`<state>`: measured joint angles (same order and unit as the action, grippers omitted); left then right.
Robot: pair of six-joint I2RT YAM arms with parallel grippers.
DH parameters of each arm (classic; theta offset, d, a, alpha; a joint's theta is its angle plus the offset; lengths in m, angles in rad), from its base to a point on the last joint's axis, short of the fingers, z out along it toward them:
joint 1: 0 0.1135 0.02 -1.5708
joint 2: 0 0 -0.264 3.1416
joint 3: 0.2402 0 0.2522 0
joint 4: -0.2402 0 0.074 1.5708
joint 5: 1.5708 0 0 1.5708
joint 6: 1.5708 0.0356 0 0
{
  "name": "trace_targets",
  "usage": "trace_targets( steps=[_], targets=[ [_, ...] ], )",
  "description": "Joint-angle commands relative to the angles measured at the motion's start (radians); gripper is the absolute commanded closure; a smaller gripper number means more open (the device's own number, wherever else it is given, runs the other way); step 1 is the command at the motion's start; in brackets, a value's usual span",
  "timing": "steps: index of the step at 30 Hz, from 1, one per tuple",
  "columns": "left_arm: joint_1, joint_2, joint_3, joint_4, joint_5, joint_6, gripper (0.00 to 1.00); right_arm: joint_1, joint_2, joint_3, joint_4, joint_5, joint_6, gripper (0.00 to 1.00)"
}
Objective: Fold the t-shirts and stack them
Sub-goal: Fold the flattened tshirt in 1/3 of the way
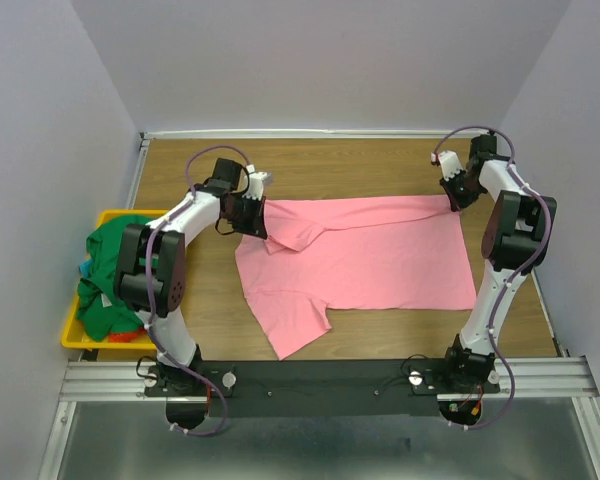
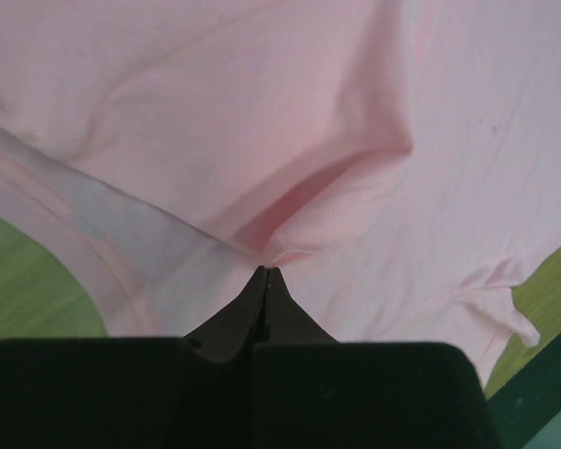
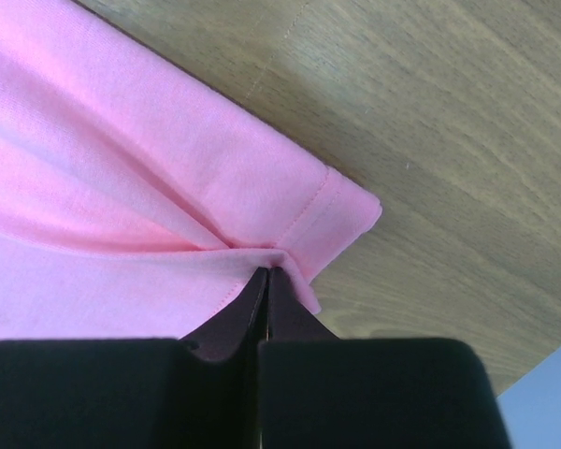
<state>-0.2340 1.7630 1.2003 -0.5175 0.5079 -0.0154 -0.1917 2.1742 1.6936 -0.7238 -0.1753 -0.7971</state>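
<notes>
The pink t-shirt (image 1: 365,258) lies spread on the wooden table, its far edge stretched between my two grippers. My left gripper (image 1: 252,216) is shut on the shirt's far left part, near the shoulder; in the left wrist view the closed tips (image 2: 265,272) pinch a fold of pink cloth (image 2: 290,140). My right gripper (image 1: 454,196) is shut on the far right corner; in the right wrist view the tips (image 3: 266,272) pinch the hemmed corner (image 3: 332,215). A green t-shirt (image 1: 110,262) with a bit of blue lies in the yellow bin.
The yellow bin (image 1: 72,336) stands at the table's left edge beside my left arm. Bare wooden table (image 1: 340,170) shows beyond the shirt and at the near side. Grey walls close in on the left, back and right.
</notes>
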Motion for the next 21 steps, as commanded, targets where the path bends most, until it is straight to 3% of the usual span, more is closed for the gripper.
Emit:
trace_targets(
  steps=[1,8,9,12,16,20,21],
  targets=[
    [0.016,0.1,0.122,-0.064,0.042,0.09,0.99,-0.008,-0.017,-0.034,-0.026,0.045,-0.022,0.92],
    [0.025,0.257,0.272,-0.068,0.043,0.095,0.94,-0.008,0.007,-0.005,-0.028,0.049,0.004,0.91],
    [0.03,0.285,0.3,-0.073,0.037,0.095,0.84,-0.008,0.01,-0.003,-0.028,0.051,0.006,0.9],
    [0.045,0.296,0.326,-0.069,-0.008,0.104,0.71,-0.008,0.015,-0.003,-0.029,0.056,0.007,0.9],
    [0.081,0.146,0.285,0.055,-0.025,0.133,0.48,-0.008,0.012,-0.005,-0.031,0.053,0.015,0.9],
    [0.021,0.017,0.245,0.074,-0.028,0.366,0.42,-0.008,0.01,-0.005,-0.032,0.05,0.025,0.9],
    [-0.032,0.0,0.246,0.041,-0.034,0.496,0.42,-0.008,0.01,-0.006,-0.032,0.048,0.027,0.9]
  ],
)
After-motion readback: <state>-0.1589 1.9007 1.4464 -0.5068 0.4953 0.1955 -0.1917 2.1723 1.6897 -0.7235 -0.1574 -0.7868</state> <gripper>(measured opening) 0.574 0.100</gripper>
